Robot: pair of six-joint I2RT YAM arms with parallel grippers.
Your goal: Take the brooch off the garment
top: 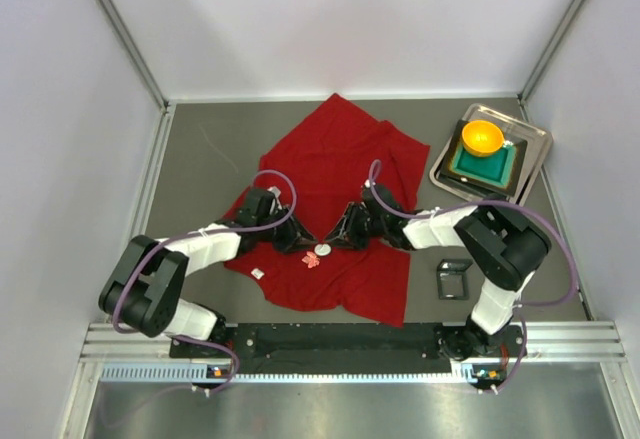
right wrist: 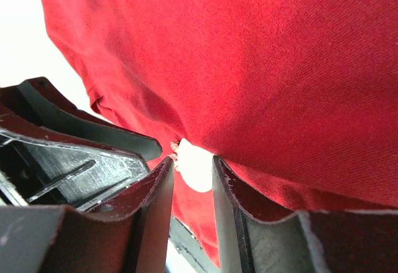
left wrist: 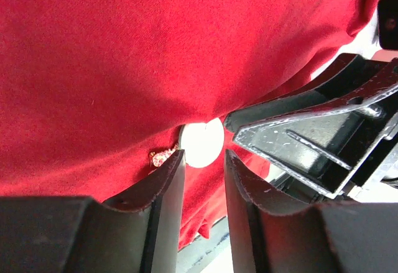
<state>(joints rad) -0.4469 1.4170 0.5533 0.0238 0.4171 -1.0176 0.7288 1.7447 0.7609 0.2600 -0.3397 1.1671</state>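
The red garment (top: 340,159) lies spread on the grey table. The tiny pale pink brooch (top: 311,262) sits on it beside a white disc (top: 322,250). My left gripper (top: 300,242) reaches in from the left and my right gripper (top: 341,233) from the right, tips almost meeting. In the left wrist view the left gripper (left wrist: 204,161) stands open; the white disc (left wrist: 201,142) is just past its tips and the brooch (left wrist: 161,156) peeks out beside the left finger. In the right wrist view the right gripper (right wrist: 191,164) is open at the white disc (right wrist: 194,167), with a bit of brooch (right wrist: 175,147) at its edge.
A metal tray (top: 535,149) at the back right holds a green square dish (top: 486,165) and an orange bowl (top: 482,138). A small black frame (top: 455,279) lies right of the garment. A white fabric tag (top: 257,273) sits on the near left hem.
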